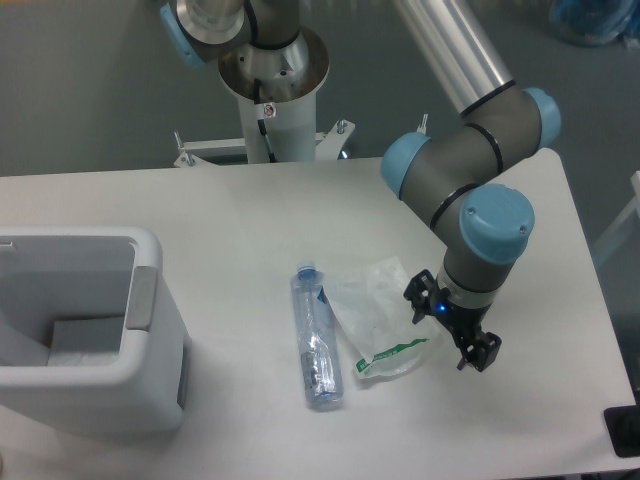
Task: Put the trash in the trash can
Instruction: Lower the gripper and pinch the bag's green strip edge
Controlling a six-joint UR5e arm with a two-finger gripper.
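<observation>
A slim clear bottle (316, 338) with a blue cap lies on the white table, cap pointing away. Right beside it lies a clear wrinkly bag (380, 317) with green print. My gripper (449, 331) hangs low at the bag's right edge, turned on a diagonal. Its fingers are spread and it is open, holding nothing. One fingertip (420, 296) sits near the bag's upper right corner, the other (479, 362) is off to the lower right. The white trash can (150, 330) stands at the left edge, open at the top.
The robot's base column (270, 90) rises behind the table's far edge. The table's right edge runs close to my arm, with a dark object (622, 430) at the lower right corner.
</observation>
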